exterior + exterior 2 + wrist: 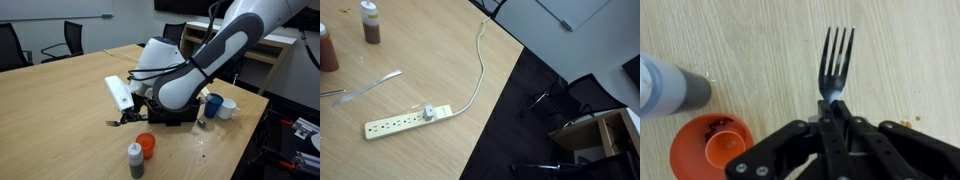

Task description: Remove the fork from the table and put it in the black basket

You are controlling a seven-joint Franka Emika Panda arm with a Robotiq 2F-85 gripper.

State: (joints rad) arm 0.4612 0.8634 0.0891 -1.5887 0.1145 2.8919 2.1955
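Note:
In the wrist view my gripper (832,106) is shut on the fork (837,55), pinching it just below the head. The silvery tines point away from me over the wooden tabletop. I cannot tell whether the fork touches the table. In an exterior view my gripper (126,118) is low over the table, just left of the black basket (178,114), which my arm mostly hides. The fork can just be made out there.
An orange jar (712,145) and a grey bottle (670,90) stand close beside the gripper, also in an exterior view (146,145). A blue cup (213,105) and a white mug (229,107) stand past the basket. A power strip (408,122) lies near the table edge.

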